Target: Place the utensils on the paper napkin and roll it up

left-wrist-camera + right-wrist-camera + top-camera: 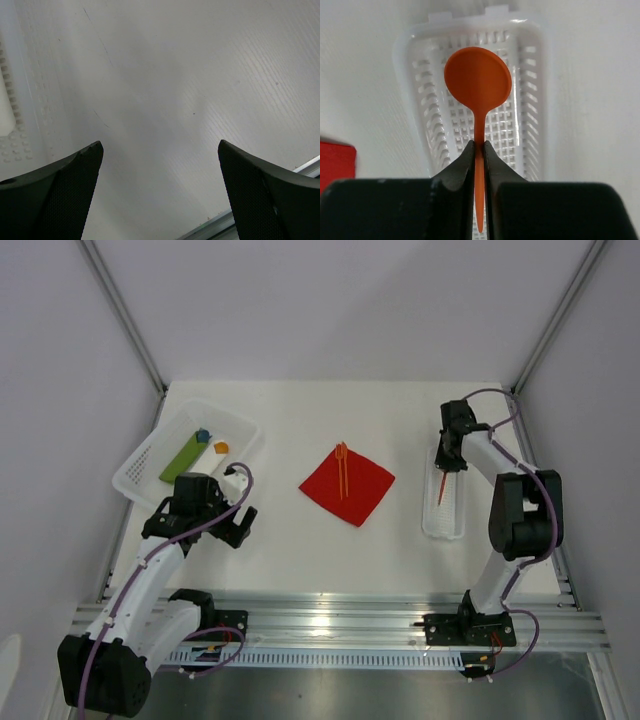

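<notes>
Right jaws clench the stem of an orange-red plastic spoon (478,87) over a narrow white slotted tray (532,100). More orange-red cutlery (342,468) lies on the flat red paper napkin (365,490). Left jaws gape beside a white plastic basket (140,468) holding a green bar (184,458).

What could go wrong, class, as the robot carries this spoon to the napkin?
1. The right gripper holds the spoon only by its thin handle, between its jaws; it may swivel or slip.
2. Other utensils already lie on the napkin; setting the spoon down could knock them or shift the thin paper.
</notes>
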`<state>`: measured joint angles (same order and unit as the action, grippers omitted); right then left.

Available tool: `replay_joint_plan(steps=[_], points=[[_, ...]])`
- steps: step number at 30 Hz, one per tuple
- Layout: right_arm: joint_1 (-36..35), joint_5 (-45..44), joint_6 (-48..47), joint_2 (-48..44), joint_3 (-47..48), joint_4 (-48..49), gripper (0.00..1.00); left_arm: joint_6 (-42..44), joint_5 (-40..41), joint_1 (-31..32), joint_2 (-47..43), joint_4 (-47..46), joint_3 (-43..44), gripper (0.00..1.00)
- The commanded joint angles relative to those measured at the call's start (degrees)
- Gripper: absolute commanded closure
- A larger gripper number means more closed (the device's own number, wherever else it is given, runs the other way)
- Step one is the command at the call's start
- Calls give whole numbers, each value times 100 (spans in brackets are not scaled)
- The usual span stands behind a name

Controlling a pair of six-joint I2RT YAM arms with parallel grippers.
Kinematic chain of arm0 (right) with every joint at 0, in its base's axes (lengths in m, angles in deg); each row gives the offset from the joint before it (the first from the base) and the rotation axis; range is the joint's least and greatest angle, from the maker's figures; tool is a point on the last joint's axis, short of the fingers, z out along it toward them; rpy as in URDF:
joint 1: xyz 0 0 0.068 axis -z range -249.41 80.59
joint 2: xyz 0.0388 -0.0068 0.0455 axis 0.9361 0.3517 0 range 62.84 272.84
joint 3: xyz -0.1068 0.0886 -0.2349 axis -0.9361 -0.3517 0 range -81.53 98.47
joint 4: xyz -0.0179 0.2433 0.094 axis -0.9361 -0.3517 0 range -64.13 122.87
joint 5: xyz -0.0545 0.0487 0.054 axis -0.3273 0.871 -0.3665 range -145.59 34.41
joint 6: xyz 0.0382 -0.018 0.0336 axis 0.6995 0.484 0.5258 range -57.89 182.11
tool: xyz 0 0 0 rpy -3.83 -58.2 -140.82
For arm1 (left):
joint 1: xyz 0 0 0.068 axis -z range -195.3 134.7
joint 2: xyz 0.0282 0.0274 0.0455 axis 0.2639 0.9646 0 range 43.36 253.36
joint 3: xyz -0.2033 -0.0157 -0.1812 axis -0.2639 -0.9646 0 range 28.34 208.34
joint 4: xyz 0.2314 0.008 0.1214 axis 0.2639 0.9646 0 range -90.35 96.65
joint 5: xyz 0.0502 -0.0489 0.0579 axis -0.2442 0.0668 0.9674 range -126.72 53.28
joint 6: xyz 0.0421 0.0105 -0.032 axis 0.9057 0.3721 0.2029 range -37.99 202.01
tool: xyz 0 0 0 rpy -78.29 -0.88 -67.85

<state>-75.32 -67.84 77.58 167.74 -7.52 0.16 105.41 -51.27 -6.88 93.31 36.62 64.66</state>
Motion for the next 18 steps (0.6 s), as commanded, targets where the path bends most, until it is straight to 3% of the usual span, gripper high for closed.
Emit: replay_joint_plan(steps=[1,6,9,18], points=[[-137,-681,-210,-619,438,-227,100,-55,4,36,-29,-102,25,1],[-778,-745,-26,-954,622,-17,100,-55,13,36,-21,-111,16,0],[-1516,-682,79,-762,833,256,100,-55,22,36,-12,-103,25,0],[-2520,-191,572,1365,2669,-157,100,-46,92,36,-82,-93,-28,0]])
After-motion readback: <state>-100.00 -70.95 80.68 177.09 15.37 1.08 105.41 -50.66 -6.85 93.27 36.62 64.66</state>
